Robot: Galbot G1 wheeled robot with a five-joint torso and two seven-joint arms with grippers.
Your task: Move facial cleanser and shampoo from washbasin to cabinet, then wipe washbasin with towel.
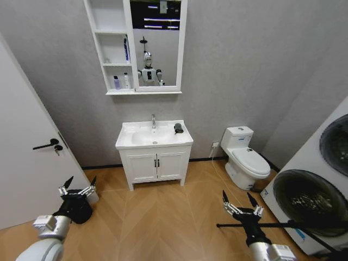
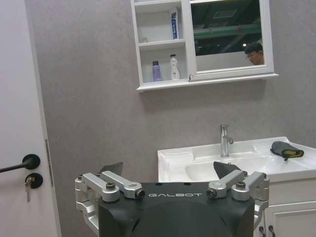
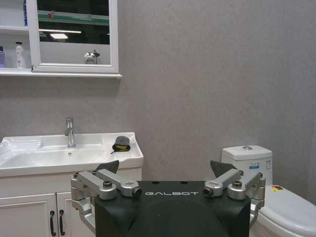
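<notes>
The white washbasin (image 1: 130,142) with its chrome tap (image 1: 153,120) stands against the far wall. A dark towel (image 1: 178,128) lies on its right rim, also visible as the towel (image 2: 285,149) and the towel (image 3: 121,143). Above it, the cabinet (image 1: 111,54) holds a purple bottle (image 2: 156,71) and a white bottle (image 2: 175,68) on the lowest shelf. A blue tube (image 2: 174,23) stands one shelf higher. Which of these are the facial cleanser and shampoo I cannot tell. My left gripper (image 1: 80,185) and right gripper (image 1: 238,200) hang open and empty, low and well back from the basin.
A low two-door cupboard (image 1: 156,166) carries the basin. A white toilet (image 1: 247,160) stands to its right, with stacked washing machines (image 1: 315,190) along the right wall. A white door (image 1: 27,152) with a black handle closes off the left. Wooden floor (image 1: 163,217) lies between me and the basin.
</notes>
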